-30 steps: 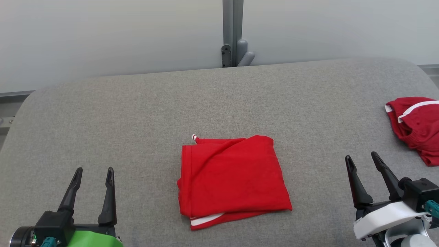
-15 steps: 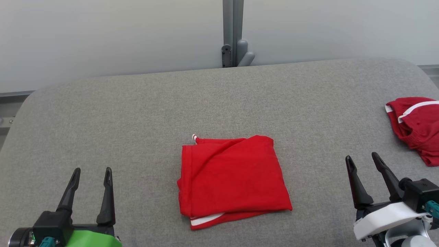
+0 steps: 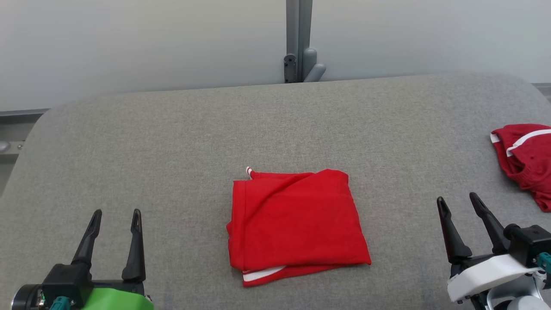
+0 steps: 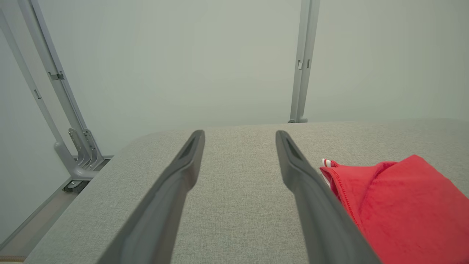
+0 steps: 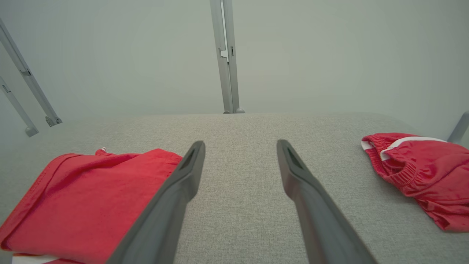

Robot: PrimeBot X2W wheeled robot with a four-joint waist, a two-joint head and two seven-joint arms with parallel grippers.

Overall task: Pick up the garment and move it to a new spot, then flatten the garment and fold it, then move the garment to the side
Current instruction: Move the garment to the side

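A red garment (image 3: 295,224) lies folded into a rough square at the middle of the grey padded table (image 3: 172,142), a white stripe showing at its front edge. It also appears at the right of the left wrist view, garment (image 4: 399,209), and at the left of the right wrist view, garment (image 5: 84,205). My left gripper (image 3: 115,214) hovers open at the lower left, well apart from the cloth. Over at the lower right my right gripper (image 3: 457,198) is open too, with nothing between its fingers.
A second red garment with white trim (image 3: 525,159) lies bunched at the table's right edge, also seen as the bunched garment (image 5: 421,172). A grey metal post (image 3: 299,41) stands behind the table's far edge against a pale wall. More metal framing (image 4: 62,110) is off the left end.
The whole head picture has shifted slightly to the right, so the camera moved. The left gripper has stayed where it was; the garments lie unchanged.
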